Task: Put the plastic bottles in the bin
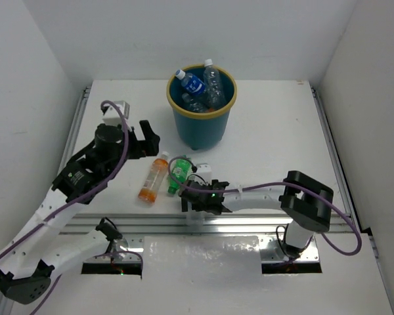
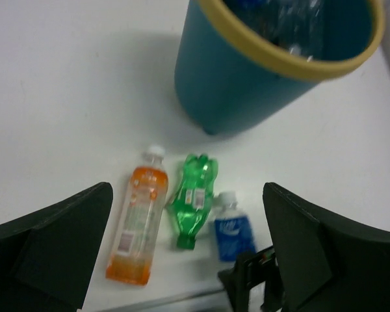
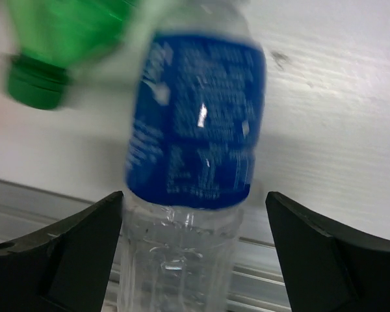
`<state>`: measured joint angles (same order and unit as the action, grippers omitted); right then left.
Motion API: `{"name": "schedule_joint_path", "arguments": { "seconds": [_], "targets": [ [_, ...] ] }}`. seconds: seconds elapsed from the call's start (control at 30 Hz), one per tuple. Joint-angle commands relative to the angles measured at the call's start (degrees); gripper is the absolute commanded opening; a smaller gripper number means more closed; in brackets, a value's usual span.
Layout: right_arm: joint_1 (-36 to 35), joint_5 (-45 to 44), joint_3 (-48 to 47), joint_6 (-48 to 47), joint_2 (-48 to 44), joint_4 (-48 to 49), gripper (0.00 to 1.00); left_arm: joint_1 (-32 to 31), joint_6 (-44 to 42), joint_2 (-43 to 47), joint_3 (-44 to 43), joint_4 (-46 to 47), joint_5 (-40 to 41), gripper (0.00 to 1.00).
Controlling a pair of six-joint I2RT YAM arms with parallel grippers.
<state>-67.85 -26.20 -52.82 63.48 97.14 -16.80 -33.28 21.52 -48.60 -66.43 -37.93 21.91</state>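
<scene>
Right jaws wide astride blue-labelled bottle [image 3: 195, 123], white label print blurred, unreadable

Teal bin [image 1: 201, 128], yellow rim — orange bottle [image 2: 138, 227], green bottle [image 2: 194, 201] with green cap, clear bottle [image 3: 195, 130] with blue white-printed label; white tabletop [image 1: 282, 131].

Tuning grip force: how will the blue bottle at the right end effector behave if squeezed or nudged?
The blue bottle lies on its side, round: a nudge likely rolls it. Its clear part looks empty, probably light; thin walls may dent.
</scene>
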Motion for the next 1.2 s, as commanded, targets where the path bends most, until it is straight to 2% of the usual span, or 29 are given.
{"name": "schedule_joint_path", "arguments": {
  "seconds": [0.0,0.03,0.07,0.1,0.13,0.17,0.23,0.27,0.3,0.37,0.4,0.43,0.47,0.6,0.77,0.83,1.0,1.07,1.13,1.17],
  "targets": [
    [-0.09,-0.53,5.16,3.31,-2.57,1.93,0.88,0.05,0.1,3.33,0.25,0.75,-3.71,0.98],
    [-0.08,-0.09,6.31,3.23,-3.88,2.47,0.84,0.05,0.02,3.42,0.95,1.02,-4.15,0.98],
    [-0.08,0.35,9.11,3.4,-4.94,3.43,0.72,0.05,0.02,3.42,1.56,1.11,-4.94,0.98],
    [-0.08,0.27,10.79,3.31,-6.42,4.05,0.72,0.05,0.02,3.42,1.57,1.11,-5.38,0.98],
    [-0.08,0.09,12.63,3.4,-8.18,4.66,0.59,0.05,0.1,3.6,2.01,1.28,-6.0,0.98],
    [-0.08,-0.26,14.48,3.58,-12.9,4.93,0.53,0.05,0.45,3.69,2.27,1.63,-6.79,0.98],
    [-0.08,-2.71,20.02,3.32,-18.98,5.2,0.4,-0.03,1.24,4.04,3.5,3.38,-11.35,0.98],
    [-0.08,-3.76,21.86,2.01,-22.49,5.2,0.38,0.05,2.46,4.65,4.29,4.7,-13.63,0.98],
    [-0.08,-4.21,25.36,0.43,-30.18,6.24,0.36,0.05,3.35,5.0,6.47,6.28,-19.74,0.98],
    [-0.08,-5.44,28.46,-5.43,-38.48,8.34,0.31,0.05,6.15,5.7,9.38,13.03,-27.24,0.98],
    [0.0,-5.71,31.08,-8.17,-47.05,9.14,0.31,0.05,7.39,5.88,12.96,18.98,-34.32,0.98],
    [0.09,-6.67,31.8,-13.16,-51.31,9.32,0.31,0.05,8.7,6.15,14.91,22.17,-37.61,0.98],
    [0.53,-6.68,32.42,-16.08,-58.92,9.94,0.29,0.05,11.76,6.15,19.19,30.03,-43.13,1.0],
    [1.15,-1.25,28.67,-27.25,-69.08,10.12,0.21,-2.31,19.08,5.45,28.7,54.21,-53.27,1.0],
    [1.15,19.29,21.89,-35.53,-68.76,12.13,0.22,-12.68,15.05,-2.72,25.66,58.58,-49.33,1.0],
    [1.15,21.97,20.57,-36.58,-67.97,13.19,0.22,-13.57,15.74,-5.62,24.78,62.27,-51.0,1.0],
    [1.15,25.04,19.59,-37.2,-65.69,16.35,0.22,-13.92,14.87,-8.18,23.54,62.28,-51.09,1.0],
    [1.15,26.98,19.42,-37.03,-62.28,19.24,0.23,-13.92,15.48,-8.88,23.98,64.9,-52.92,0.99],
    [1.15,27.95,18.72,-37.2,-59.54,19.78,0.24,-13.92,16.1,-9.32,24.07,66.93,-54.42,0.91],
    [1.15,27.87,18.28,-37.38,-57.52,21.0,0.24,-13.92,16.45,-9.32,23.81,68.07,-56.0,0.7]
  ]
}}
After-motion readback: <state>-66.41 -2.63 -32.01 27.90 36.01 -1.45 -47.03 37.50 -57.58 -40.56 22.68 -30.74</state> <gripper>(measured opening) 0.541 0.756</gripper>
